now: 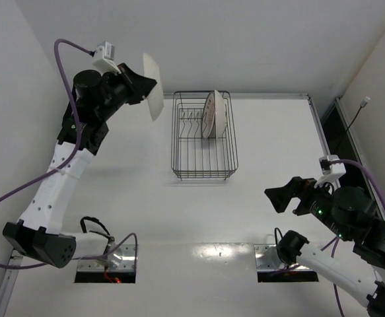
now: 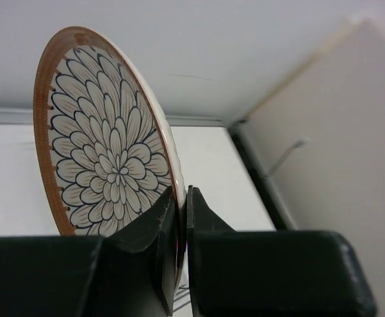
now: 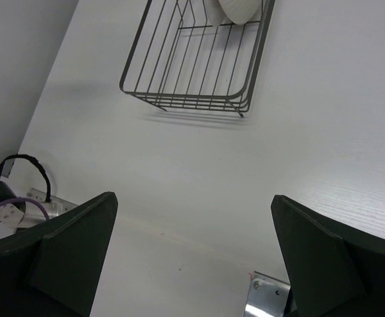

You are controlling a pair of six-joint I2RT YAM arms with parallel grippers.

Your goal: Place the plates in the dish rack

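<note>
Two plates [image 1: 213, 113] seem to stand at the rack's [image 1: 204, 162] far end, the third plate [image 1: 152, 79], not yet loaded, sits clamped in the left gripper [image 2: 183, 195] to its left, and the right gripper [image 3: 193, 198] is spread and empty.

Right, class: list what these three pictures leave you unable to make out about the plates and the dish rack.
Top external: how many plates stand in the dish rack, since they overlap edge-on.
Right wrist: those plates, mostly cut off by the top edge.
Left wrist: the held plate's lower rim, hidden by the left gripper; the rack is mostly hidden too.
</note>
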